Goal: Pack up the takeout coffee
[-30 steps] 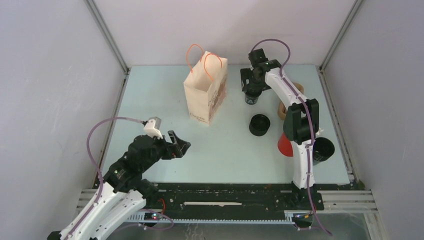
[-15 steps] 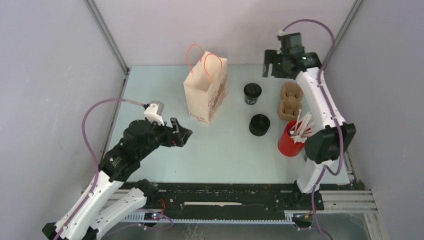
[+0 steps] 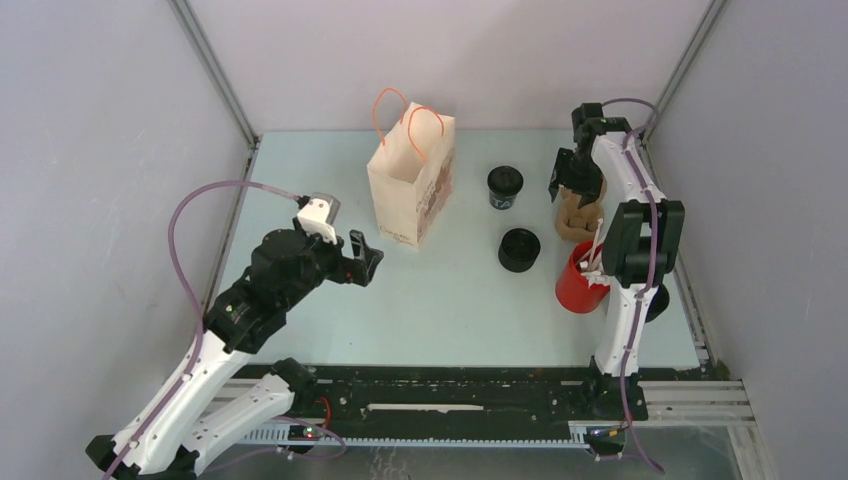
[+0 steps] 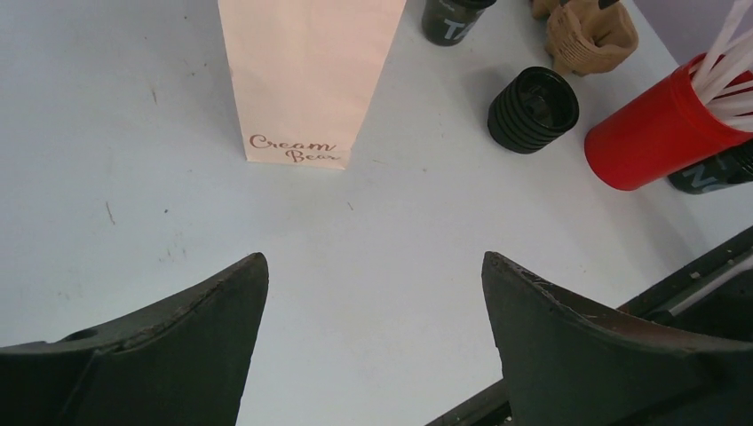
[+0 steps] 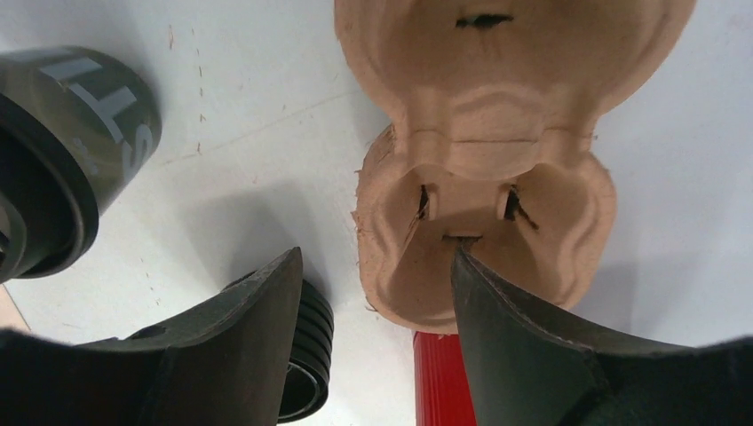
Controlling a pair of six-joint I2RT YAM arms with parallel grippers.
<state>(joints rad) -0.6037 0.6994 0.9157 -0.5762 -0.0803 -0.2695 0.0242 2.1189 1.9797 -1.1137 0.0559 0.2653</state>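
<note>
A short ribbed stack of black lids stands on the table right of centre; it also shows in the left wrist view (image 4: pixel 533 108) and behind my right gripper's left finger (image 5: pixel 311 355). My right gripper (image 3: pixel 573 193) hangs over the brown pulp carrier (image 5: pixel 497 115). Its jaws (image 5: pixel 375 257) are open and straddle the carrier's left wall without clamping it. My left gripper (image 3: pixel 365 258) hovers wide open over bare table (image 4: pixel 373 262), in front of the paper bag (image 3: pixel 410 185).
The takeout coffee, a taller black cup with white lettering (image 3: pixel 505 187), stands between the bag and the carrier (image 3: pixel 570 222). The red cup of white sticks (image 3: pixel 575 285) is near the right arm, and another lettered black cup (image 4: pixel 710 173) sits to the right of it. Side walls enclose the table.
My right gripper left the lettered cup, rose to the back right, then came down over the carrier with its jaws narrowing. The left arm crept slightly toward the bag.
</note>
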